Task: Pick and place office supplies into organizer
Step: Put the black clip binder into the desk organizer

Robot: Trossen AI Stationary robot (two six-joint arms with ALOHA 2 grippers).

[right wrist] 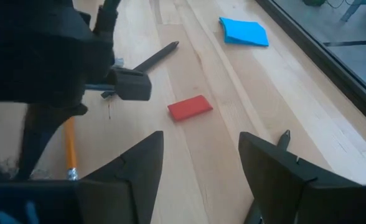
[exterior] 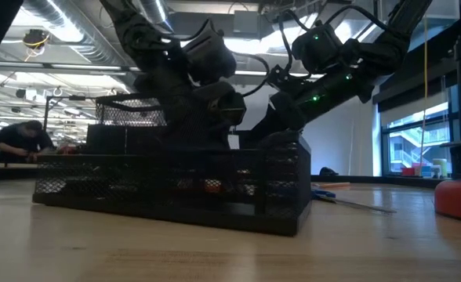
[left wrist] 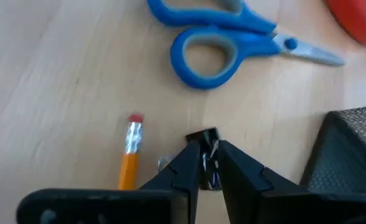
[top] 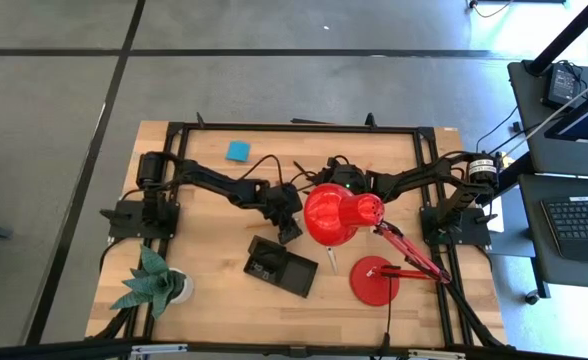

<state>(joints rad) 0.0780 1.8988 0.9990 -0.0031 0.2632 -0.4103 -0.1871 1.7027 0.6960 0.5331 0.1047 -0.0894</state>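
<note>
A small black clip (left wrist: 206,155) lies on the table at the tips of the part-open left gripper (left wrist: 208,163) fingers beside the organizer (left wrist: 351,149); it is not yet gripped. The right gripper (right wrist: 198,165) is being held open.

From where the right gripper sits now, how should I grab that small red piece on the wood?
Take the red piece across its short width, coming straight down from above. It lies flat, alone on bare table, an oblong block with clear space along both long edges. The right gripper is already open.
</note>
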